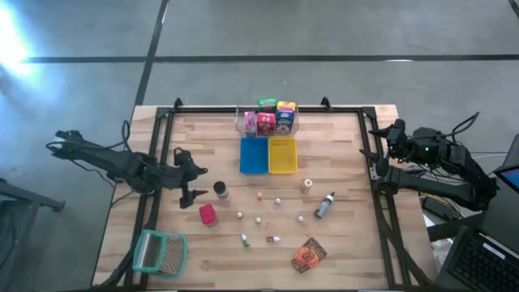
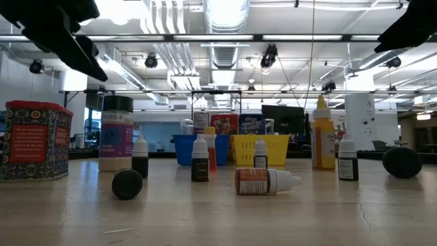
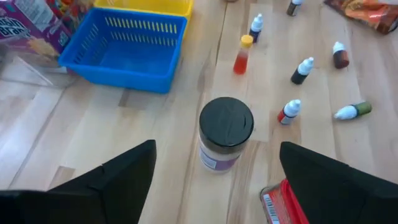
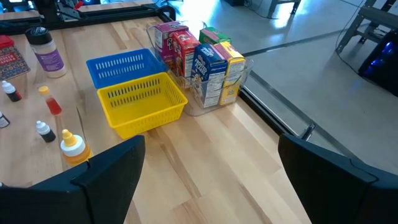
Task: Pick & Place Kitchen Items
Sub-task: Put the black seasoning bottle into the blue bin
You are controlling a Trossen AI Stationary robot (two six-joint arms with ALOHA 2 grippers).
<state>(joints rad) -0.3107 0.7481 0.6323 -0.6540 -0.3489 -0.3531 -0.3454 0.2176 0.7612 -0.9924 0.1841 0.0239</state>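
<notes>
Surface (image 1: 340, 251): wooden; small bottles scattered around its middle
Left end effector (image 1: 192, 173): fingers wide apart, empty, near left edge beside dark-lidded jar (image 1: 220, 190); red can (image 1: 208, 214) close by
Right end effector (image 1: 375, 144): open, empty, at right edge

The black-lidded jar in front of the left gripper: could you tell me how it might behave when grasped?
The jar stands upright and looks rigid, so it probably won't deform. Its round, smooth sides may slip or twist between the open left gripper. Being taller than wide, an off-centre nudge might tip it.
</notes>
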